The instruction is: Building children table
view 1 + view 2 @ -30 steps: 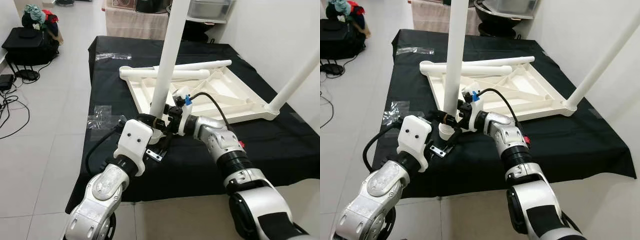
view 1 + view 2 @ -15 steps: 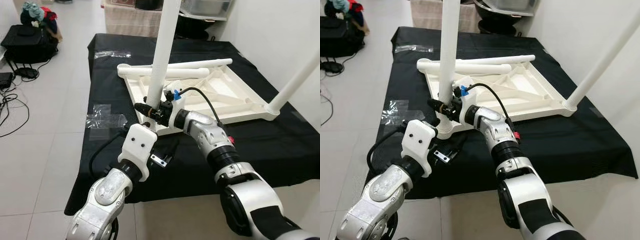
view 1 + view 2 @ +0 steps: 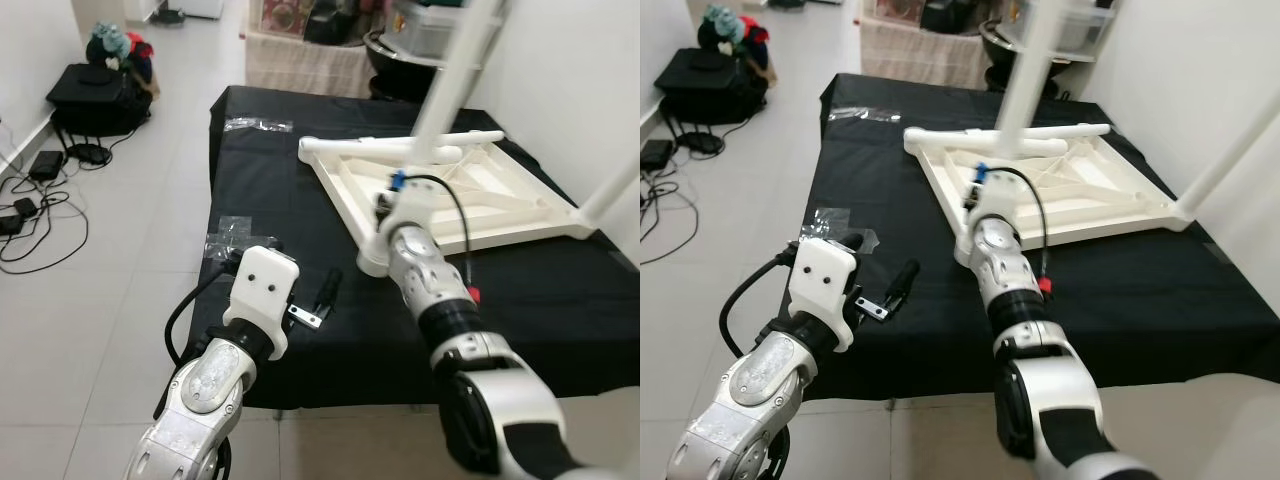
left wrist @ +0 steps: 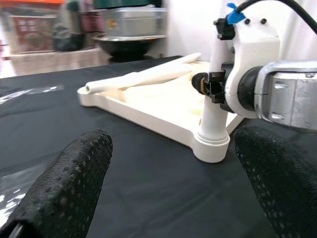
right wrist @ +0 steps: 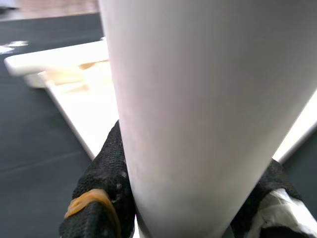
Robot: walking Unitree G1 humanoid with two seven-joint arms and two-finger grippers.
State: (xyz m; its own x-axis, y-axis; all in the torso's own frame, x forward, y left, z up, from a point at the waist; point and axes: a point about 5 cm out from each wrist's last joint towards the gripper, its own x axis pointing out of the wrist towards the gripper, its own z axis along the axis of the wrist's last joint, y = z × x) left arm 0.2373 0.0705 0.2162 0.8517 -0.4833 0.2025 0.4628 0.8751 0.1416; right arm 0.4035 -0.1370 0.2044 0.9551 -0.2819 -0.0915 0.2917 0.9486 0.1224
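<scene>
Gripping the white leg [image 5: 198,99], the right claw [image 3: 392,205] stays clenched; the left claw [image 4: 163,173] — earlier beside the leg — now hovers released, apart.

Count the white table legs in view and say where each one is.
4. One upright leg stands in the near corner socket, gripped by the right gripper. One stands at the right corner. Two lie along the far edge of the upturned white tabletop.
</scene>
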